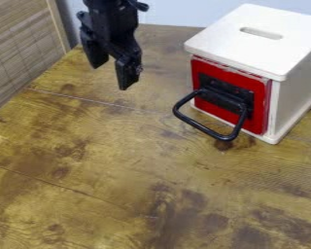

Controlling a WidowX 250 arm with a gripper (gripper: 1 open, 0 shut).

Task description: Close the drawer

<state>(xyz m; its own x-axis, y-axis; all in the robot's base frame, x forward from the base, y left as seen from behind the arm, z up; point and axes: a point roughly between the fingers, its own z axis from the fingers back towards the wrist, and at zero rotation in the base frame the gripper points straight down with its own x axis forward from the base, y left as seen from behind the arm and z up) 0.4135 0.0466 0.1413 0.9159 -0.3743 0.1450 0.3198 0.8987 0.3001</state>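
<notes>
The red drawer [227,92] front sits in the white box [256,49] at the upper right. It carries a black plate and a large black loop handle [208,119] hanging down toward the table. The drawer front looks nearly flush with the box face. My gripper [109,60] hangs above the table at the upper left, well to the left of the drawer. Its two black fingers [128,71] point down with a gap between them and nothing held.
A worn wooden table [132,175] fills most of the view. A slatted wooden panel [22,44] stands along the left edge. The white box has a slot [262,33] on its top.
</notes>
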